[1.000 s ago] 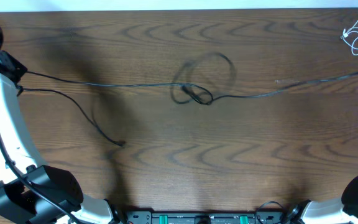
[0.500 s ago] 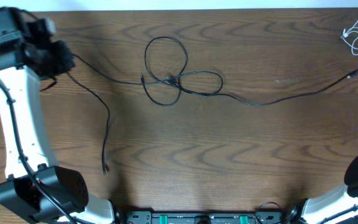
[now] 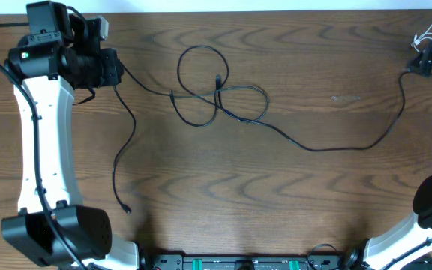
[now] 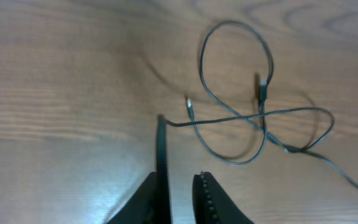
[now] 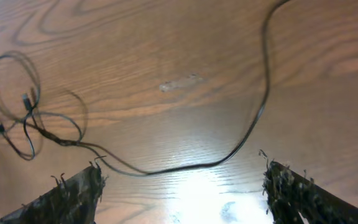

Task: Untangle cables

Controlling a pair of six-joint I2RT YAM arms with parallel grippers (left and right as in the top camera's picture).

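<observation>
Thin black cables point(image 3: 201, 90) lie in loose crossed loops at the table's upper middle, also seen as loops point(image 4: 235, 118) in the left wrist view. One strand point(image 3: 336, 146) sags right and ends beside my right gripper point(image 3: 426, 60), which is open wide point(image 5: 183, 165) and holds nothing. The strand point(image 5: 253, 118) lies on the wood ahead of it. My left gripper point(image 3: 115, 69) is at the upper left. Its jaws point(image 4: 180, 177) stand a little apart, with a black cable point(image 4: 161, 143) lying against the left finger. Another strand point(image 3: 118, 150) trails down to a plug point(image 3: 127, 209).
A small white cable point(image 3: 431, 30) lies at the far right corner, just behind the right gripper. The left arm point(image 3: 40, 135) spans the table's left side. The arm bases point(image 3: 238, 262) line the front edge.
The right gripper opened and let go of the cable end, so the strand went slack and sagged. The left arm moved right, and its jaws parted slightly. The knot loosened into wider loops.
</observation>
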